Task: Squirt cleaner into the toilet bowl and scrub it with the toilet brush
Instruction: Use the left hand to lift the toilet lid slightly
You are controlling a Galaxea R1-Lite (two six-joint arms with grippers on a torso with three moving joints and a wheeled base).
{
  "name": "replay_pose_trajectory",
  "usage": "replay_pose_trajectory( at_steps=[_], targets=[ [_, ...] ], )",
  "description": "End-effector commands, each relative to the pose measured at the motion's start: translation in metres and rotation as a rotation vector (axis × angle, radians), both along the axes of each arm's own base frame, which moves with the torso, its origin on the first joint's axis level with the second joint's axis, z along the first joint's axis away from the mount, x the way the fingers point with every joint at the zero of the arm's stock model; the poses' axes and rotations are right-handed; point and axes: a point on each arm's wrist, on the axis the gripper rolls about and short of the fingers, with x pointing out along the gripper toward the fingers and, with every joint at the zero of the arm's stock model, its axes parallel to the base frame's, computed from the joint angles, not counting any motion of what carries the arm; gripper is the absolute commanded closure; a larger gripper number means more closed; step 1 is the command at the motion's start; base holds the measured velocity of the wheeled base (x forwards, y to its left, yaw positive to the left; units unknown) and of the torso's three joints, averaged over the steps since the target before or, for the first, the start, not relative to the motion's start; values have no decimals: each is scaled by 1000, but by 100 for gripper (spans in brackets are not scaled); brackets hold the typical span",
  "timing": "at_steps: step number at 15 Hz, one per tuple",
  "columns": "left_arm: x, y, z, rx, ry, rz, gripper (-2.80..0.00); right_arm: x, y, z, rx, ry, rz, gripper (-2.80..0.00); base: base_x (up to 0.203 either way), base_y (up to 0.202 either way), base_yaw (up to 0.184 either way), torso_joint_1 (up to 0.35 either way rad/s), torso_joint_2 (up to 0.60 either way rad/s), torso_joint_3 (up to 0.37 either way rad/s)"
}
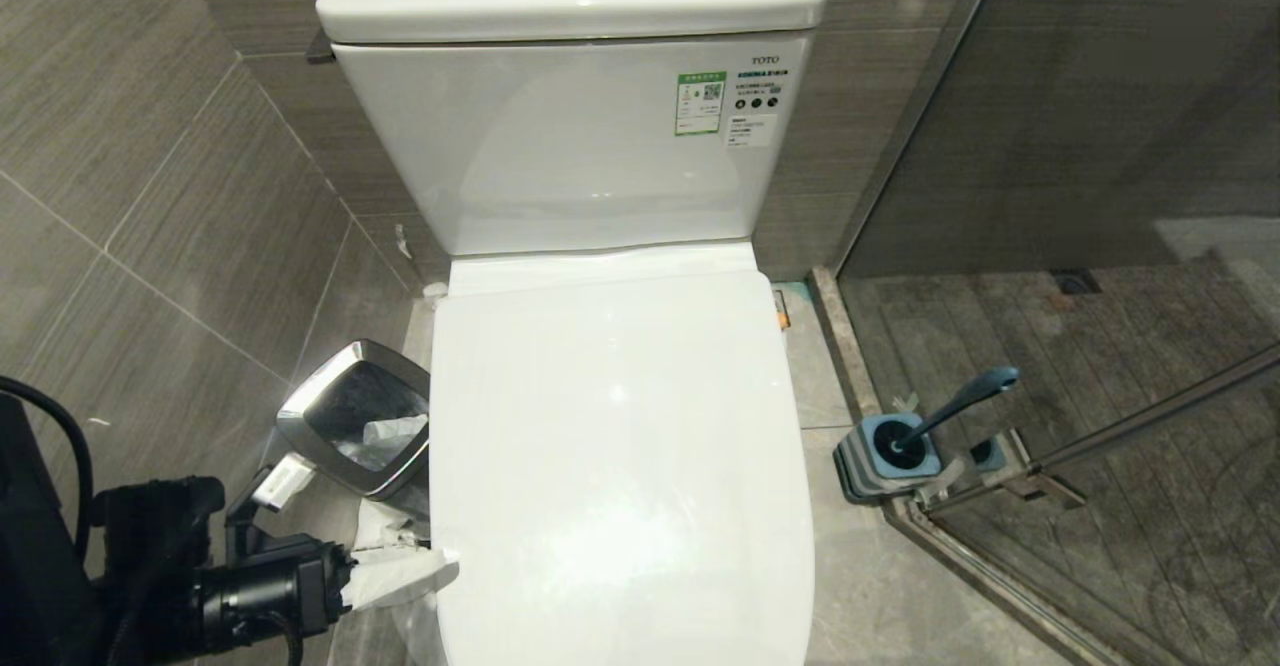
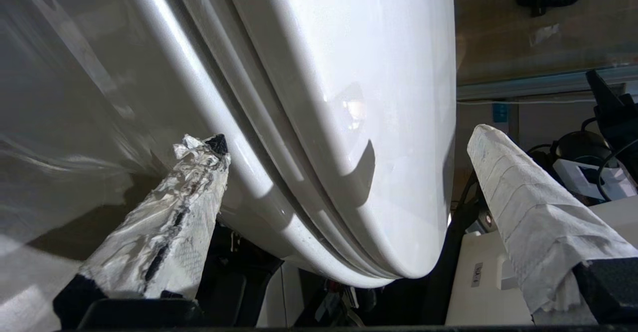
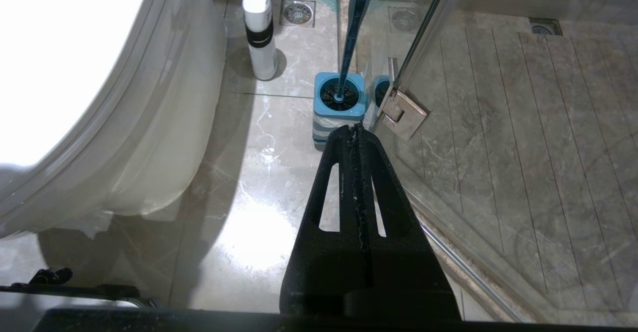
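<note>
The toilet bowl (image 2: 124, 87) is covered by its closed white lid (image 1: 620, 426), so its inside is hidden and no cleaner shows. My left gripper (image 1: 410, 556) is open at the lid's front left edge. In the left wrist view its two paper-wrapped fingers (image 2: 199, 182) straddle the stacked edges of lid (image 2: 389, 73), seat and rim; I cannot tell if they touch. The toilet brush (image 1: 960, 401) stands tilted in its square blue-grey holder (image 1: 885, 461) on the floor to the toilet's right. My right gripper (image 3: 355, 128) is shut and empty, low over the floor short of the brush (image 3: 351, 38).
A square steel bin (image 1: 350, 416) with a liner stands left of the toilet, close behind my left gripper. A white bottle with an orange cap (image 3: 260, 28) stands on the floor beside the bowl (image 3: 164, 97). A glass shower door (image 1: 1100, 146) and its hinge (image 3: 401, 115) border the brush holder (image 3: 339, 107).
</note>
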Motion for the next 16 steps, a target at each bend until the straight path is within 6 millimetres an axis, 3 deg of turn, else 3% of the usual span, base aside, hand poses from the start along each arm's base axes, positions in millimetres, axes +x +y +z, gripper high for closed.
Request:
replay_pose_trajectory(
  at_steps=[1,16],
  targets=[
    [1,0,1,-1,-23,-5,-280,0,0,0,-1,1,1,0,0,0,0,0,0,0],
    [-16,-3,-8,0,24,-12,-280,0,0,0,-1,1,1,0,0,0,0,0,0,0]
  ],
)
